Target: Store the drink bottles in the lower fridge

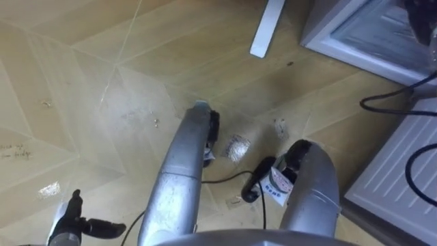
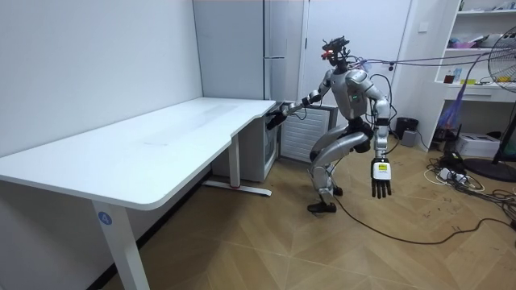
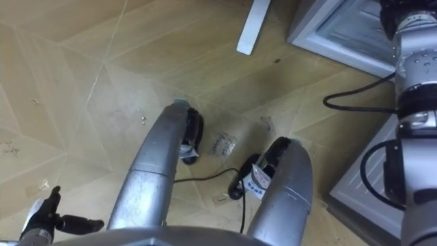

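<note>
Hanging beside the bent left leg, the left hand (image 1: 67, 225) is slack, its fingers straight and spread above the wooden floor (image 1: 82, 82), grasping nothing. The room view agrees (there it dangles below the hip, well apart from the furniture). I judge it hangs low and clear because it has no part in the reach.

Further right, the white foot bar (image 1: 268, 27) of the white desk (image 2: 161, 137) lies on the floor. The robot stands just off that end of the desk with its knees bent, which I read as a way of getting down to a low appliance.

At the upper right sits the lower fridge (image 1: 351, 34), a pale framed front near the robot's feet. In the room view it stands at the foot of a tall grey unit (image 2: 266, 48). The right arm stretches out toward it, and the right hand (image 2: 279, 118) is at the fridge's top edge, just beside the desk's corner. Whether its fingers are closed on a handle or a door edge, I cannot tell. My guess is that the step in hand concerns the door.

As for the drinks, I cannot say where they are: the left hand carries none, and the fridge's inside is too unclear to read.
</note>
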